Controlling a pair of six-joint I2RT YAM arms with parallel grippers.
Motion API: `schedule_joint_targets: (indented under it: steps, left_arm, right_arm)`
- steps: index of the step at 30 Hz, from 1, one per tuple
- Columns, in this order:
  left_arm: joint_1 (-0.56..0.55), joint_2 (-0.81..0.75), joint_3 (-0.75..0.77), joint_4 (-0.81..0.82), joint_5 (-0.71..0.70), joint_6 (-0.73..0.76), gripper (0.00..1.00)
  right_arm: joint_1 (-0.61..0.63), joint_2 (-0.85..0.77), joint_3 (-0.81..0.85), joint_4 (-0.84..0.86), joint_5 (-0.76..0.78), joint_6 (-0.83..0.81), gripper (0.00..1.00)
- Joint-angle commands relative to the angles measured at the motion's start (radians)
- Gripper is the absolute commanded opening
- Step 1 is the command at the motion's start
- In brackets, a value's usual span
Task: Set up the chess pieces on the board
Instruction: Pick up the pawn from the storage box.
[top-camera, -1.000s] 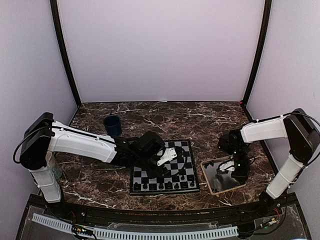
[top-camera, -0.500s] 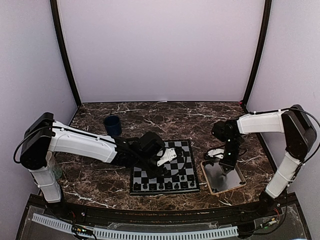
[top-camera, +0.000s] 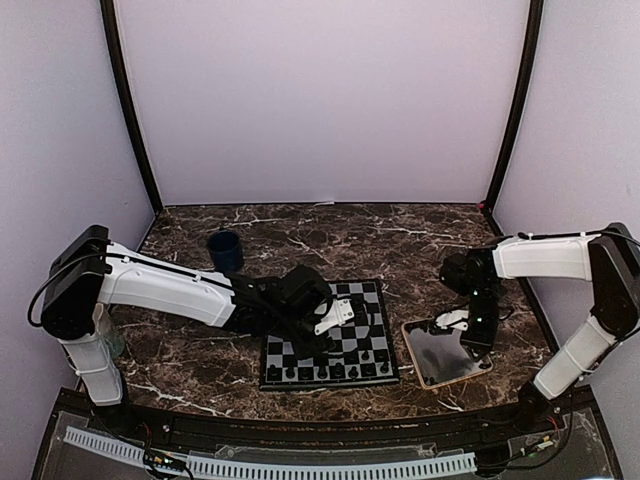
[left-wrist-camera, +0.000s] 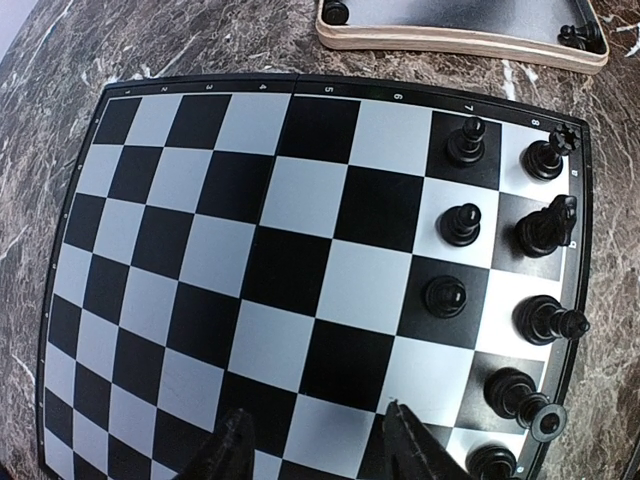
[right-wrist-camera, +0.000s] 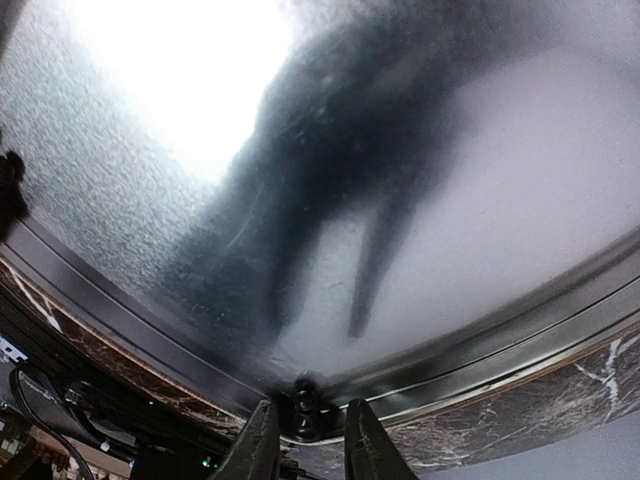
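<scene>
The board (top-camera: 285, 352) lies in front of the arms and fills the left wrist view (left-wrist-camera: 250, 260). Several dark chess pieces (left-wrist-camera: 460, 222) stand in its two right-hand columns there, along the near edge in the top view (top-camera: 340, 371). My left gripper (left-wrist-camera: 318, 445) is open and empty, low over bare squares. My right gripper (right-wrist-camera: 308, 440) is down at the rim of the tan-rimmed tray (top-camera: 411, 350), over its right side (top-camera: 470, 338). Its jaws stand narrowly apart on either side of one small dark piece (right-wrist-camera: 305, 408) in the tray's corner.
A dark blue cup (top-camera: 225, 250) stands at the back left. The tray (left-wrist-camera: 460, 38) lies just right of the board, with pieces in at least three of its corners (left-wrist-camera: 335, 12) (left-wrist-camera: 572, 33). A dark shape (right-wrist-camera: 10, 190) sits at the left edge of the tray's shiny floor.
My right gripper lifted to the tray's back-left side, then swung back down over its right side. The left arm has barely moved.
</scene>
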Motion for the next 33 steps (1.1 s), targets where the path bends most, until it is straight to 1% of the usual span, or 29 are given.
schedule_joint_targets:
  steps: [1, 10, 18, 22, 24, 27, 30, 33]
  left_arm:
    - [-0.007, 0.001, 0.025, -0.022, -0.005, 0.012, 0.47]
    - [-0.009, 0.003, 0.026, -0.025, -0.009, 0.013, 0.47]
    - [-0.009, 0.004, 0.028, -0.026, -0.011, 0.016, 0.47]
    - [-0.01, 0.004, 0.028, -0.027, -0.015, 0.017, 0.47]
    - [-0.01, 0.004, 0.028, -0.028, -0.017, 0.018, 0.47]
    - [-0.009, 0.004, 0.029, -0.03, -0.018, 0.019, 0.47]
    - [-0.01, 0.004, 0.029, -0.029, -0.018, 0.02, 0.47]
    - [-0.01, 0.004, 0.029, -0.03, -0.016, 0.02, 0.47]
  right_arm:
    - [-0.005, -0.018, -0.031, -0.021, 0.034, -0.007, 0.26]
    - [-0.006, -0.006, -0.082, 0.007, 0.065, -0.016, 0.26]
    - [-0.006, 0.019, -0.118, 0.048, 0.076, -0.025, 0.23]
    - [-0.005, 0.03, -0.16, 0.084, 0.105, -0.032, 0.18]
    - [-0.006, 0.028, -0.179, 0.1, 0.101, -0.041, 0.14]
    - [-0.006, 0.01, -0.186, 0.114, 0.083, -0.045, 0.1]
    - [-0.006, -0.018, -0.146, 0.108, 0.041, -0.048, 0.06]
    - [-0.006, -0.045, -0.074, 0.103, -0.03, -0.052, 0.06]
